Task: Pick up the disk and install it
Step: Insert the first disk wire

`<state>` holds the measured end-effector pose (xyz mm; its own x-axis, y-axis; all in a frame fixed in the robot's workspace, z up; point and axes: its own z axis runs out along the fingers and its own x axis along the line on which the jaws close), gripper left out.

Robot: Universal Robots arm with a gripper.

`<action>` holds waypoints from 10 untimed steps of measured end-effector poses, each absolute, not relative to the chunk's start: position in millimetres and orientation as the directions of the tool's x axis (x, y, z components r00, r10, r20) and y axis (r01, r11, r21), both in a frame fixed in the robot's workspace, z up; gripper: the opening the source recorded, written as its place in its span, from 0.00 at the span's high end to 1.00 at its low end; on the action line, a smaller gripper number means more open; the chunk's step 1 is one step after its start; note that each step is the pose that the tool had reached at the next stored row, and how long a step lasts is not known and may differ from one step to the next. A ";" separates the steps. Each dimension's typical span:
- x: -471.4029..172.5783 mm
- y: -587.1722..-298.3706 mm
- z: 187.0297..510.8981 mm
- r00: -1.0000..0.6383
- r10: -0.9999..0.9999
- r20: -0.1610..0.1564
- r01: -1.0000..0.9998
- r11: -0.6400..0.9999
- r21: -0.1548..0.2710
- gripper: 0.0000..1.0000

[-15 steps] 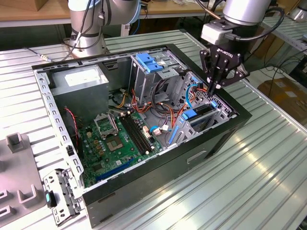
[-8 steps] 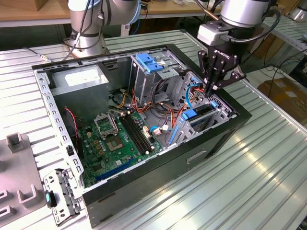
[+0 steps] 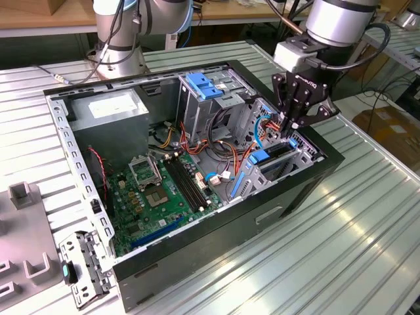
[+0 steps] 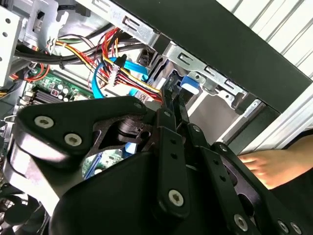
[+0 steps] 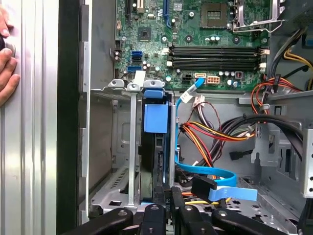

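We see the end effector (image 3: 291, 134) low inside the open computer case (image 3: 315, 180), at the case's corner nearest the exterior view's right, right above the drive bay (image 3: 303, 152). The disk (image 5: 155, 142) stands on edge in that bay, already partly down in its slot, w/ the blue carrier (image 5: 154, 115) around it. In the first wrist view the fingertips (image 5: 168, 198) are narrow and meet the disk's near edge, so we judge the end effector is closed on the disk; the contact itself is half hidden, so approx.

Relation that matters: the disk lies straight ahead of the end effector, its long axis along the slot, pointing toward the motherboard (image 3: 164, 190). The broad side faces the grey bay wall (image 5: 133, 147).

Room for moving is small. The bay wall is just beside the disk on one side; on the other side the blue flat cable (image 5: 215, 174) and the red-yellow wire bundle (image 5: 210, 134) are near. A person's hand (image 5: 7, 58) rests on the table (image 3: 367, 243) outside the case, well apart from the disk.
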<state>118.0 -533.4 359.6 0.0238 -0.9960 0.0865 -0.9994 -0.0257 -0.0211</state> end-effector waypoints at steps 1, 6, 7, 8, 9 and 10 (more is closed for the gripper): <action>117.7 -534.5 359.4 0.024 -0.996 0.086 -0.999 -0.026 -0.021 0.83; 111.5 -535.1 358.4 0.023 -0.997 0.069 -0.999 -0.025 -0.029 0.83; 111.5 -535.2 358.4 0.023 -0.997 0.069 -0.999 -0.025 -0.030 0.83; 111.5 -535.8 358.1 0.023 -0.997 0.069 -0.999 -0.025 -0.030 0.83; 111.5 -536.1 358.0 0.023 -0.997 0.069 -0.999 -0.025 -0.030 0.83; 111.5 -536.8 357.5 0.023 -0.997 0.067 -0.999 -0.025 -0.030 0.83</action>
